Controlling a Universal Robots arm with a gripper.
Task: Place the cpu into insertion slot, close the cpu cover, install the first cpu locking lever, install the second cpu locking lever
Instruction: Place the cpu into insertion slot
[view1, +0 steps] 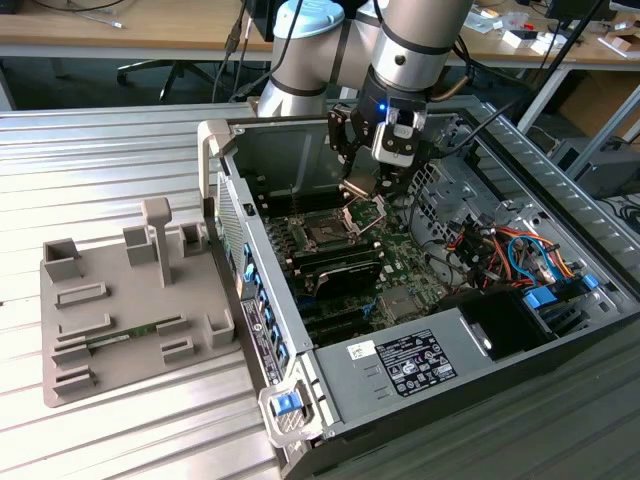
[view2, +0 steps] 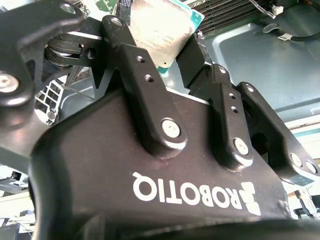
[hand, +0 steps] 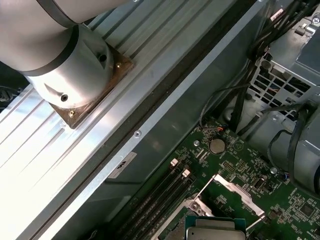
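In the second wrist view my gripper (view2: 157, 40) is shut on the cpu (view2: 160, 27), a flat silver-grey square with a green edge, clamped between the two black fingers (view2: 131, 55). In the exterior view the gripper (view1: 357, 192) hangs inside the open computer case, just above and to the exterior view's right of the insertion slot (view1: 322, 232), a black square socket with a silver rim on the green board. The cpu cover (view1: 368, 211) stands raised beside the slot. The first wrist view shows the cpu (hand: 215, 231) close to the open cpu cover (hand: 231, 189).
Black memory slots (hand: 160, 200) run alongside the socket. Cable bundles (view1: 500, 250) and a metal drive cage (hand: 285, 80) crowd the case's far side. The case wall (view1: 240, 215) rises on the exterior view's left. Outside it, a grey fixture tray (view1: 120, 310) lies on the ribbed table.
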